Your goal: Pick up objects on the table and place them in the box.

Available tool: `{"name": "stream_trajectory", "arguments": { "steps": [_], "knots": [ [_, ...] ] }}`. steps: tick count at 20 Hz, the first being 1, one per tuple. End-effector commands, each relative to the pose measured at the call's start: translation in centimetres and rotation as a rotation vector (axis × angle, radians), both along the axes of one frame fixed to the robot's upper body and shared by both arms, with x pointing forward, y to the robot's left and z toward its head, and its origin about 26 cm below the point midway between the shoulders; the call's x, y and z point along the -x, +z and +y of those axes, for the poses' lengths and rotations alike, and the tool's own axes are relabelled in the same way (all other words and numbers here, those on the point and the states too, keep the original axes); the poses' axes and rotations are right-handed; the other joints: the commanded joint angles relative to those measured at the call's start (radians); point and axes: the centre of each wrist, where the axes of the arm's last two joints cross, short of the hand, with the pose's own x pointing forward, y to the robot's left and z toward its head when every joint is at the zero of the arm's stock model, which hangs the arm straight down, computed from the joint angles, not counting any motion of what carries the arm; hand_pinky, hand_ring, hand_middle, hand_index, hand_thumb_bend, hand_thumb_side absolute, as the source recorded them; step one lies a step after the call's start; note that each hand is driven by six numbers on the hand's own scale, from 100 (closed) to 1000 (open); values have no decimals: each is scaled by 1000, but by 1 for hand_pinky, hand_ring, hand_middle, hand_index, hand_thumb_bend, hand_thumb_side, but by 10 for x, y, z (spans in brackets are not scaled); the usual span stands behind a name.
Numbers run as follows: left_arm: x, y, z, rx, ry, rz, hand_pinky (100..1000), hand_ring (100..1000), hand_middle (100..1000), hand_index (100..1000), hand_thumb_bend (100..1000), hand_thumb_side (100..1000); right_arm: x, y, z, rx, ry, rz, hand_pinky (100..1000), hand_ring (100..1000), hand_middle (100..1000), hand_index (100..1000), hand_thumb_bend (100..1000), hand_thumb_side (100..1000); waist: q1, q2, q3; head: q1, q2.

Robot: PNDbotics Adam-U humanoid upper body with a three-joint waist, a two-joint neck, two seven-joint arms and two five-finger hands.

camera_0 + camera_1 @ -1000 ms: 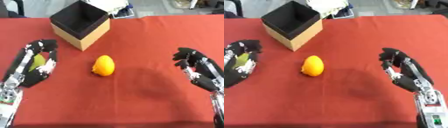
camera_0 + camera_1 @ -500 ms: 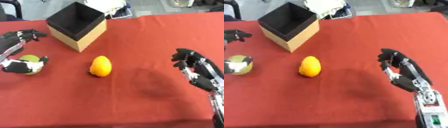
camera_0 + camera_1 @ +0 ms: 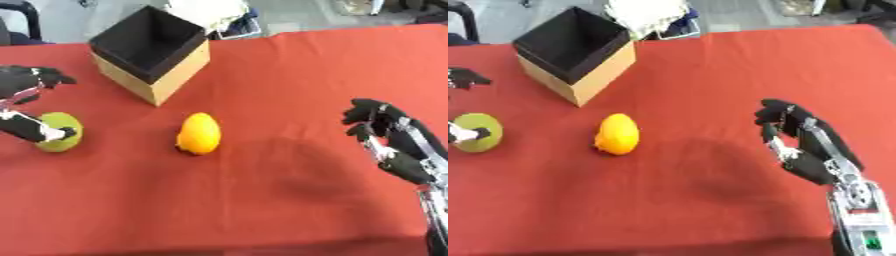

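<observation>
The right hand stands nearest, at the lower right above the red bench, its fingers relaxed and slightly bent, holding nothing. Farther in, near the middle of the bench, an orange fruit lies on its own, well apart from both hands. At the left edge a green fruit rests on the cloth, and the left hand is spread around it: one finger lies against the fruit's near side while the others arch above it, wide and not closed on it. Beyond the fruits stands the box, tan outside and black inside, open at the top. At the far edge lies something white.
</observation>
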Motion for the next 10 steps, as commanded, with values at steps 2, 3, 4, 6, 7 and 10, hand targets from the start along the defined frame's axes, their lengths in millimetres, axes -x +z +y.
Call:
{"name": "stream_trajectory", "arguments": {
  "steps": [2, 3, 4, 6, 7, 10],
  "knots": [
    [-10, -2, 11, -57, 53, 5, 780, 786, 845, 949, 532, 482, 0, 6, -3, 23, 1, -19, 644, 734, 711, 872, 100, 470, -1, -16, -1, 8, 5],
    [-11, -5, 12, -64, 59, 11, 779, 785, 844, 948, 532, 483, 0, 6, -3, 23, 1, -19, 644, 734, 711, 872, 100, 470, -1, -15, -1, 16, 5],
    [-12, -8, 13, -68, 64, 15, 778, 784, 843, 947, 528, 481, 0, 6, -3, 23, 1, -19, 644, 734, 711, 873, 100, 470, -1, -15, -1, 27, 5],
    [-12, -12, 15, -72, 70, 19, 776, 783, 841, 946, 523, 479, 0, 6, -3, 24, 0, -19, 643, 734, 711, 873, 100, 470, -1, -14, 0, 48, 5],
    [-13, -13, 16, -70, 75, 19, 775, 782, 840, 944, 519, 475, 0, 6, -3, 24, 0, -19, 643, 734, 712, 873, 100, 470, 0, -14, 0, 71, 5],
    [-13, -17, 17, -63, 82, 12, 773, 779, 837, 941, 507, 461, 0, 7, -3, 25, 1, -20, 643, 734, 712, 873, 100, 470, 0, -12, 2, 124, 5]
  ]
}}
